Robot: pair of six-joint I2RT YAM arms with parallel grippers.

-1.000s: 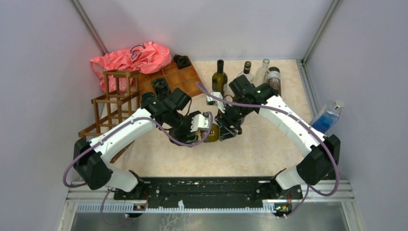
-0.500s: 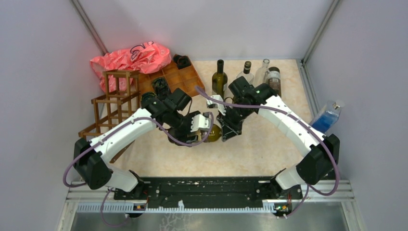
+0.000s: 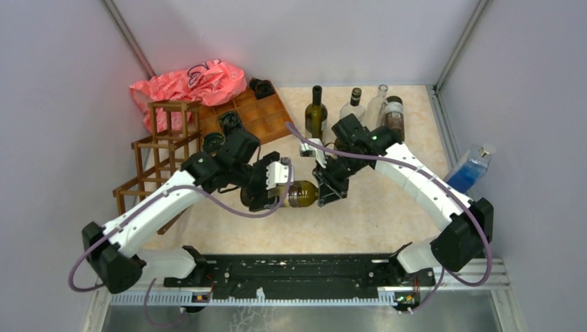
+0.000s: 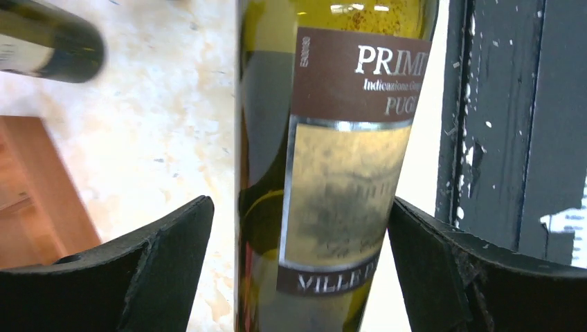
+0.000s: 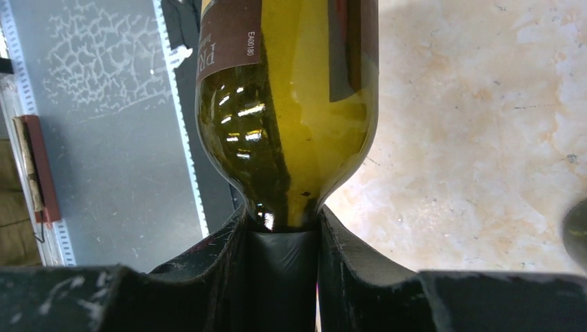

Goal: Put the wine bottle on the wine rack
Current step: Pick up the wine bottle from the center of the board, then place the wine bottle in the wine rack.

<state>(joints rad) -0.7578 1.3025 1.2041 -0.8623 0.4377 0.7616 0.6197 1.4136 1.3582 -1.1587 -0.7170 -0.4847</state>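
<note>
Two grippers meet at the wine bottle (image 3: pixel 302 194) in the top view: you see it lying level over the middle of the table (image 3: pixel 374 214), well apart from the wine rack (image 3: pixel 160 149) at the left. The right gripper (image 3: pixel 324 188) is at its neck end and the left gripper (image 3: pixel 275 181) at its body. From your left wrist, the left gripper (image 4: pixel 301 204) stands wide apart, with the labelled wine bottle (image 4: pixel 332 173) between its fingers (image 4: pixel 166 270) and a clear gap on one side. From your right wrist, the right gripper (image 5: pixel 284 238) is clamped on the neck of the wine bottle (image 5: pixel 291 104).
</note>
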